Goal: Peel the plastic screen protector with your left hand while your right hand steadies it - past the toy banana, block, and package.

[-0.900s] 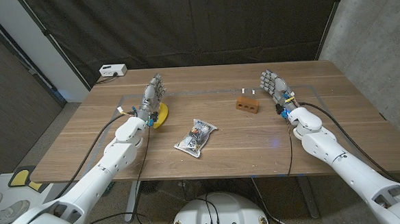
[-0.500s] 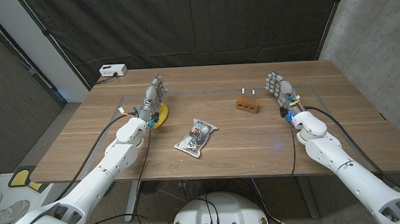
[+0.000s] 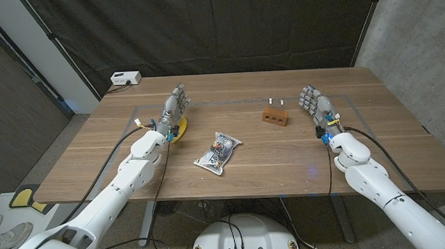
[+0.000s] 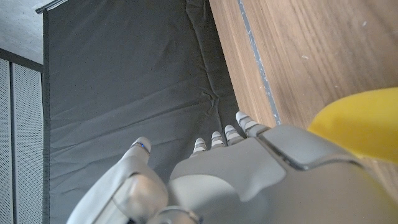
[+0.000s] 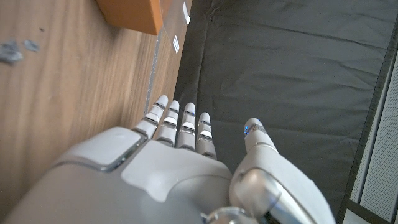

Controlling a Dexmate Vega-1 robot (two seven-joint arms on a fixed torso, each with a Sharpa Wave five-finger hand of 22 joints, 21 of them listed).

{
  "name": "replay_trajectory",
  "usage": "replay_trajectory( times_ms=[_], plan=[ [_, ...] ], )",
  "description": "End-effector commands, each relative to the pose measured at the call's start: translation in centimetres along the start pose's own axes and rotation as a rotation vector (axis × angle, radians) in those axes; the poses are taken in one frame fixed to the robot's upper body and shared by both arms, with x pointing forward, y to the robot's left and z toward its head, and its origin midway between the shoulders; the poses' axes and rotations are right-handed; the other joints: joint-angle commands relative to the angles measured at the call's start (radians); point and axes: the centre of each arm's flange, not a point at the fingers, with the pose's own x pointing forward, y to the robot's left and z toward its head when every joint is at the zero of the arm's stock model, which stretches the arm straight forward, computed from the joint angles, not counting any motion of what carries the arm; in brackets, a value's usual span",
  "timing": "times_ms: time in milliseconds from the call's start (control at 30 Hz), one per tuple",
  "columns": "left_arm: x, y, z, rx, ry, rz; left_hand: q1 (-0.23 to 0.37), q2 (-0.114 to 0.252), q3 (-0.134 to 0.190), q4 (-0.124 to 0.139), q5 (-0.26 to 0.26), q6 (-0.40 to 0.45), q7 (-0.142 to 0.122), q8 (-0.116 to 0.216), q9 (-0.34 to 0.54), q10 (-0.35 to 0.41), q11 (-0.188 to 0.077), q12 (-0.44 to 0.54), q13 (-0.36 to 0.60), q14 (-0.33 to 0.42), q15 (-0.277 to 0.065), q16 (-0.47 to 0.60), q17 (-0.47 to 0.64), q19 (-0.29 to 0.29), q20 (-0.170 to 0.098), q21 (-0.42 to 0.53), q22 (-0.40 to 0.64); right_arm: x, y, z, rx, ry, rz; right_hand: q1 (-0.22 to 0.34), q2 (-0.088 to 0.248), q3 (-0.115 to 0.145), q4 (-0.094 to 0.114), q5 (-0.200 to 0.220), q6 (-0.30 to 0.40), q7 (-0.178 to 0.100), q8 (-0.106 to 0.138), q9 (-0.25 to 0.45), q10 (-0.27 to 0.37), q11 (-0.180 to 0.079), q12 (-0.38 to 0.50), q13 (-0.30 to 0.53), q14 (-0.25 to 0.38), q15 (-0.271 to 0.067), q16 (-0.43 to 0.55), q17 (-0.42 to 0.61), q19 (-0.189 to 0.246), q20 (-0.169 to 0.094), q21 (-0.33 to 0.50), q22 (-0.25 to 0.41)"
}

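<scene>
The clear plastic screen protector lies flat on the wooden table and shows only as a faint outline; two small white tabs stick up near its far edge. On it are a yellow toy banana, a brown block and a crinkled package. My left hand points forward with fingers apart, holding nothing, right beside the banana. My right hand is also empty with fingers pointing forward, to the right of the block. A thin bluish line runs along the wood near the table's far edge.
A white box with a cable sits at the table's back left corner. A black curtain hangs right behind the far edge. Bare wood lies between the package and the right arm.
My right hand has drawn back toward me and a little to the right, away from the block. The left hand has barely shifted beside the banana.
</scene>
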Motion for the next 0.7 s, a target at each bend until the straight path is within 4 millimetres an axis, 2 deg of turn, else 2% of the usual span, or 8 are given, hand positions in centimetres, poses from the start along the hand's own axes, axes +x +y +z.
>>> replay_trajectory(
  times_ms=[33, 333, 467, 700],
  plan=[
    [1.1, -0.8, -0.6, -0.005, 0.019, -0.061, 0.009, 0.001, -0.001, -0.002, 0.002, -0.023, -0.008, 0.009, 0.003, -0.013, 0.008, 0.010, 0.001, -0.020, 0.004, 0.008, 0.003, -0.004, 0.011, 0.007, 0.001, -4.1, 1.2, 0.0, 0.092, -0.008, -0.005, 0.013, 0.006, 0.005, 0.001, 0.005, 0.008, 0.001, 0.005, 0.003, 0.015, 0.002, 0.009, 0.003, 0.018, -0.004, 0.009, 0.005, 0.012, 0.000, 0.006, 0.006],
    [2.4, -1.3, -1.1, -0.013, 0.031, -0.110, 0.009, 0.001, -0.003, -0.001, 0.002, -0.020, -0.008, 0.008, 0.004, -0.013, 0.008, 0.010, 0.002, -0.018, 0.005, 0.007, 0.003, -0.003, 0.016, 0.007, 0.001, -6.4, 2.9, 0.1, 0.186, 0.006, -0.022, 0.020, 0.014, 0.014, 0.002, 0.012, 0.022, 0.005, 0.009, 0.004, 0.033, 0.010, 0.015, 0.004, 0.036, -0.003, 0.010, 0.006, 0.029, -0.003, 0.012, 0.007],
    [2.7, -1.2, -1.3, -0.016, 0.036, -0.121, 0.010, 0.001, -0.003, -0.001, 0.002, -0.020, -0.007, 0.008, 0.004, -0.014, 0.011, 0.009, 0.002, -0.018, 0.005, 0.006, 0.004, -0.003, 0.017, 0.007, 0.002, -7.2, 3.6, 0.0, 0.225, 0.016, -0.058, 0.021, 0.024, 0.024, 0.011, 0.019, 0.046, 0.014, 0.016, 0.005, 0.062, 0.016, 0.025, 0.004, 0.076, -0.012, 0.020, 0.009, 0.055, -0.004, 0.022, 0.009],
    [3.4, -1.1, -1.4, -0.018, 0.038, -0.134, 0.010, 0.001, -0.004, -0.001, 0.002, -0.019, -0.007, 0.008, 0.004, -0.014, 0.010, 0.009, 0.002, -0.018, 0.005, 0.006, 0.004, -0.003, 0.018, 0.007, 0.002, -8.2, 5.1, -0.2, 0.304, 0.089, -0.118, 0.029, 0.039, 0.047, 0.022, 0.034, 0.079, 0.023, 0.023, 0.006, 0.104, 0.022, 0.037, 0.005, 0.107, -0.017, 0.022, 0.012, 0.084, -0.018, 0.035, 0.012]
  ],
)
